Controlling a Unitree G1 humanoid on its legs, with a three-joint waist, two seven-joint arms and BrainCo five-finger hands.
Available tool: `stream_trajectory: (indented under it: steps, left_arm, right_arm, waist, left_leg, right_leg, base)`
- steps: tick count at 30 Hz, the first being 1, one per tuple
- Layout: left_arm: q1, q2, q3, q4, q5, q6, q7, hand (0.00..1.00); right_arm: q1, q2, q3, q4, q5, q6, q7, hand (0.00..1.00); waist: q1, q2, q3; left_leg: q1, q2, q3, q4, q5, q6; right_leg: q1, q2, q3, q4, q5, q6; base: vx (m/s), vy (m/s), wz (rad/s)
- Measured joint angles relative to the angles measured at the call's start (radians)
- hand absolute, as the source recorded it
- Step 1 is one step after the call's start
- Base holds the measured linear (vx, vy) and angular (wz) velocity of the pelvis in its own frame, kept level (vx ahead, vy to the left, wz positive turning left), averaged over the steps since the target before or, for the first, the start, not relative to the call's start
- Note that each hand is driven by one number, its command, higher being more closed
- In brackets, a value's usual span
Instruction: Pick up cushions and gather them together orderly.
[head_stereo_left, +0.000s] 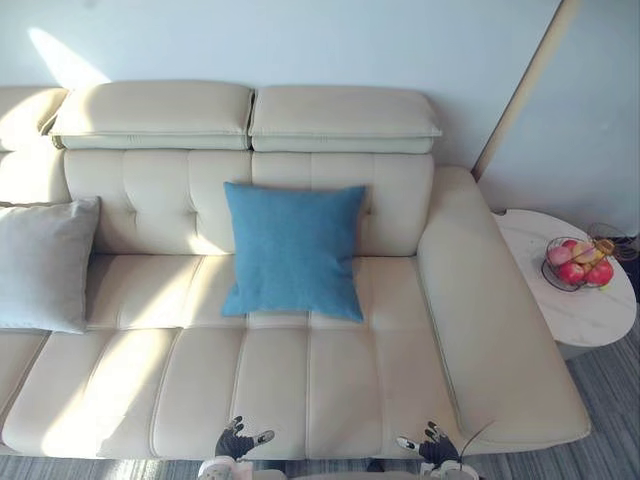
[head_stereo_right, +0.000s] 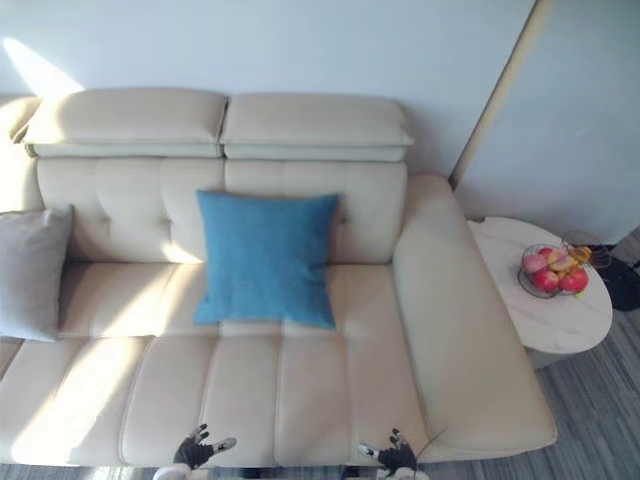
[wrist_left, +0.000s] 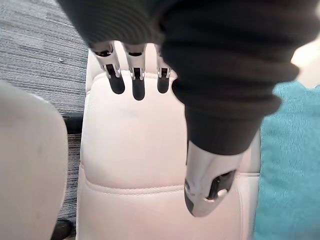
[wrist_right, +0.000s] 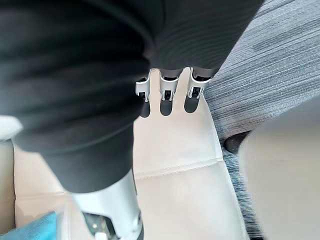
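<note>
Currently both hands are empty: left hand (head_stereo_left: 238, 440) and right hand (head_stereo_left: 435, 450) hover at the front edge of the sofa (head_stereo_left: 300, 390), fingers straight and spread. Blue cushion (head_stereo_left: 293, 250) stands propped against the backrest, centre. Grey cushion (head_stereo_left: 45, 262) is propped likewise, well apart to the left. Bare seat between them allows free reach; armrest (head_stereo_left: 480, 330) bounds the right.

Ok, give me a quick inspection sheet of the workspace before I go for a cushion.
Surface: cream sofa, seat partly sunlit.
Job's things: blue cushion upright against the backrest, centre; grey cushion at the left, apart from it.
Clutter: nothing seen.
Hands: left hand and right hand over the seat's front edge, fingers straight, holding nothing.
Cables: a thin one beside the right hand; dark cords on the floor behind the side table.
Surroundings: round side table at the right with a bowl of fruit; grey floor.
</note>
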Motion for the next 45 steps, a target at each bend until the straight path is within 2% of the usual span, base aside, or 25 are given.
stream_trajectory:
  steps: [1,2,3,4,5,6,7,8,9,11,12,13,15,16,18,19,20,23,24,26,29,32,37,42,45]
  left_arm:
    - [-0.012,0.003,-0.007,0.0,0.001,0.002,0.0,0.0]
    - [-0.037,0.0,-0.007,-0.001,0.0,0.005,0.0,0.0]
    - [-0.051,-0.007,-0.002,-0.015,0.0,0.004,0.0,0.0]
    - [-0.054,-0.009,0.006,-0.027,-0.002,0.001,0.002,0.0]
    - [-0.057,-0.009,0.005,-0.036,-0.003,0.003,0.002,0.0]
    - [-0.051,-0.009,0.009,-0.047,-0.004,0.001,0.005,0.0]
    - [-0.046,-0.008,0.023,-0.052,-0.004,0.001,0.005,0.0]
    - [-0.044,-0.008,0.042,-0.054,-0.005,0.001,0.007,0.0]
    - [-0.042,-0.014,0.055,-0.056,-0.006,0.004,0.017,0.0]
    - [-0.031,-0.043,0.063,-0.06,-0.022,0.004,0.022,0.0]
    - [-0.023,-0.054,0.071,-0.07,-0.049,0.002,0.023,0.0]
    - [-0.015,-0.063,0.07,-0.063,-0.088,0.002,0.023,0.0]
    - [-0.017,-0.069,0.07,-0.058,-0.109,0.005,0.025,0.0]
    - [-0.018,-0.071,0.07,-0.05,-0.119,0.006,0.025,0.0]
    - [-0.024,-0.064,0.071,-0.053,-0.122,0.003,0.026,0.0]
    - [-0.022,-0.064,0.07,-0.052,-0.121,0.003,0.026,0.0]
    - [-0.022,-0.062,0.068,-0.048,-0.121,0.004,0.026,0.0]
    - [-0.026,-0.065,0.061,-0.035,-0.119,0.004,0.024,0.0]
    - [-0.027,-0.065,0.061,-0.023,-0.117,0.005,0.022,0.0]
    - [-0.016,-0.048,0.052,-0.014,-0.107,0.008,0.02,0.0]
    - [0.001,-0.015,0.028,0.004,-0.078,0.025,0.016,0.0]
    - [0.007,-0.011,0.024,0.022,-0.068,0.028,0.016,0.0]
    - [0.021,-0.031,0.026,0.04,-0.056,0.029,0.015,0.0]
    - [0.029,-0.029,0.033,0.04,-0.042,0.029,0.012,0.0]
    - [0.027,-0.022,0.035,0.04,-0.04,0.029,-0.001,0.0]
  right_arm:
    - [-0.012,0.0,0.006,-0.002,0.0,0.0,0.0,0.0]
    - [-0.025,-0.001,0.013,-0.006,-0.001,0.0,-0.002,0.0]
    - [-0.031,0.0,0.014,-0.011,-0.001,0.004,-0.005,0.0]
    - [-0.029,0.007,0.018,-0.025,-0.001,0.006,-0.004,0.0]
    - [-0.015,0.013,0.019,-0.024,-0.001,0.007,-0.004,0.0]
    - [-0.003,0.015,0.026,-0.023,-0.002,0.007,-0.005,0.0]
    - [-0.001,0.015,0.036,-0.023,-0.002,0.007,-0.004,0.0]
    - [-0.013,0.017,0.037,-0.027,-0.002,0.007,-0.005,0.0]
    - [-0.035,0.022,0.036,-0.031,-0.003,0.007,-0.011,0.0]
    - [-0.044,0.023,0.036,-0.053,-0.002,0.008,-0.016,0.0]
    - [-0.042,0.023,0.037,-0.07,-0.002,0.006,-0.023,0.0]
    - [-0.044,0.027,0.052,-0.075,-0.002,0.006,-0.034,0.0]
    - [-0.045,0.025,0.059,-0.09,-0.003,0.005,-0.039,0.0]
    - [-0.042,0.025,0.053,-0.087,-0.002,0.007,-0.042,0.0]
    - [-0.018,0.027,0.036,-0.067,-0.002,0.01,-0.05,0.0]
    - [-0.017,0.02,0.036,-0.059,-0.002,0.011,-0.05,0.0]
    - [-0.013,0.009,0.036,-0.061,-0.002,0.008,-0.049,0.0]
    - [0.007,-0.007,0.029,-0.043,-0.002,0.009,-0.046,0.0]
    - [0.016,-0.007,0.025,-0.029,-0.002,0.009,-0.043,0.0]
    - [0.02,0.0,0.0,-0.007,-0.002,0.013,-0.031,0.0]
    - [0.031,0.006,-0.005,0.019,-0.002,0.012,-0.017,0.0]
    - [0.037,0.005,-0.005,0.027,-0.003,0.013,-0.009,0.0]
    - [0.054,-0.013,-0.006,0.032,-0.035,0.017,-0.01,0.0]
    - [0.056,-0.01,-0.007,0.038,-0.041,0.026,-0.01,0.0]
    - [0.046,-0.006,-0.017,0.06,-0.041,0.029,-0.01,0.0]
  waist:
    - [-0.004,-0.003,0.007]
    - [-0.005,-0.001,0.018]
    - [0.001,0.008,0.028]
    - [0.0,0.004,0.031]
    - [-0.001,-0.001,0.031]
    - [0.004,-0.007,0.025]
    - [0.008,-0.012,0.018]
    - [0.012,-0.019,0.014]
    - [0.03,-0.034,0.012]
    - [0.052,0.009,0.03]
    - [0.064,0.025,0.029]
    - [0.069,0.043,0.017]
    - [0.062,0.063,0.022]
    - [0.047,0.069,0.029]
    - [0.054,0.05,0.028]
    - [0.053,0.044,0.024]
    - [0.042,0.039,0.02]
    - [0.04,0.045,0.018]
    - [0.037,0.056,0.013]
    - [0.03,0.028,-0.003]
    - [0.018,-0.005,-0.025]
    - [0.007,-0.004,-0.036]
    - [-0.001,0.028,-0.056]
    - [-0.001,0.025,-0.076]
    - [-0.003,0.011,-0.071]
  left_leg:
    - [-0.015,0.001,0.003,0.013,-0.002,0.006]
    - [-0.049,0.005,0.01,0.053,-0.01,0.021]
    - [-0.082,0.03,0.014,0.084,-0.016,0.033]
    - [-0.086,0.024,0.002,0.099,-0.017,0.034]
    - [-0.087,0.016,-0.017,0.117,-0.017,0.034]
    - [-0.104,0.013,-0.035,0.145,-0.016,0.034]
    - [-0.127,0.013,-0.044,0.165,-0.016,0.033]
    - [-0.169,0.012,-0.052,0.196,-0.012,0.027]
    - [-0.215,0.015,-0.048,0.239,-0.005,0.015]
    - [-0.232,0.058,-0.043,0.25,0.014,-0.007]
    - [-0.241,0.085,-0.033,0.245,0.035,0.0]
    - [-0.262,0.113,-0.024,0.209,0.071,0.016]
    - [-0.272,0.135,-0.022,0.173,0.08,0.036]
    - [-0.279,0.147,-0.024,0.153,0.031,0.021]
    - [-0.278,0.125,-0.031,0.301,0.005,-0.006]
    - [-0.273,0.103,-0.031,0.378,-0.015,-0.012]
    - [-0.269,0.079,-0.026,0.449,-0.092,-0.008]
    - [-0.239,0.084,-0.022,0.61,-0.258,0.007]
    - [-0.221,0.083,-0.015,0.59,-0.277,0.004]
    - [-0.153,0.04,0.007,0.45,-0.271,0.011]
    - [-0.083,-0.023,0.022,0.284,-0.173,0.038]
    - [-0.061,-0.05,0.004,0.205,-0.116,0.053]
    - [0.023,-0.058,0.0,0.02,-0.024,0.049]
    - [0.037,-0.053,-0.025,-0.009,-0.017,0.046]
    - [0.053,-0.055,-0.027,-0.009,-0.012,0.045]
  right_leg:
    - [-0.021,-0.002,-0.008,0.022,0.007,0.006]
    - [-0.047,-0.004,-0.024,0.034,0.036,0.033]
    - [-0.06,-0.008,-0.044,0.083,0.01,0.032]
    - [-0.099,-0.029,-0.08,0.281,-0.061,0.018]
    - [-0.098,-0.055,-0.099,0.464,-0.106,0.032]
    - [-0.072,-0.079,-0.107,0.585,-0.115,0.039]
    - [-0.058,-0.091,-0.106,0.621,-0.115,0.04]
    - [-0.038,-0.105,-0.101,0.629,-0.113,0.038]
    - [0.002,-0.096,-0.088,0.539,-0.126,0.035]
    - [0.049,-0.057,-0.115,0.428,-0.186,0.03]
    - [0.076,-0.036,-0.148,0.358,-0.219,0.029]
    - [0.085,-0.012,-0.191,0.279,-0.268,0.007]
    - [0.085,0.014,-0.215,0.235,-0.286,-0.026]
    - [0.085,0.016,-0.247,0.211,-0.265,-0.054]
    - [0.073,-0.012,-0.266,0.207,-0.24,-0.069]
    - [0.065,-0.027,-0.268,0.202,-0.231,-0.067]
    - [0.05,-0.041,-0.273,0.19,-0.206,-0.063]
    - [0.041,-0.049,-0.278,0.148,-0.15,-0.037]
    - [0.052,-0.046,-0.279,0.134,-0.135,-0.019]
    - [0.081,-0.056,-0.263,0.047,-0.095,0.009]
    - [0.12,-0.085,-0.237,-0.05,-0.033,0.003]
    - [0.117,-0.098,-0.239,-0.061,-0.029,0.007]
    - [0.116,-0.085,-0.236,-0.07,-0.028,0.005]
    - [0.122,-0.066,-0.216,-0.099,-0.009,0.005]
    - [0.149,-0.065,-0.215,-0.118,0.006,0.011]
  base:
    - [-0.13,-0.004,-0.3]
    - [-0.12,0.015,-0.07]
    - [-0.13,0.023,0.07]
    - [-0.08,-0.005,0.36]
    - [-0.09,-0.057,0.53]
    - [-0.09,-0.085,0.5]
    - [-0.16,-0.132,0.32]
    - [-0.23,-0.173,0.12]
    - [-0.33,-0.241,0.03]
    - [-0.33,-0.192,-0.19]
    - [-0.43,-0.238,-0.29]
    - [-0.45,-0.268,-0.18]
    - [-0.35,-0.182,0.13]
    - [-0.27,-0.079,0.36]
    - [-0.25,-0.018,0.21]
    - [-0.26,0.003,0.12]
    - [-0.24,0.058,0.11]
    - [-0.11,0.149,0.05]
    - [-0.07,0.208,0.11]
    - [-0.09,0.206,0.03]
    - [-0.06,0.143,0.07]
    - [-0.14,0.07,0.18]
    - [-0.11,-0.006,0.02]
    - [0.0,-0.022,-0.09]
    - [0.08,-0.019,0.01]
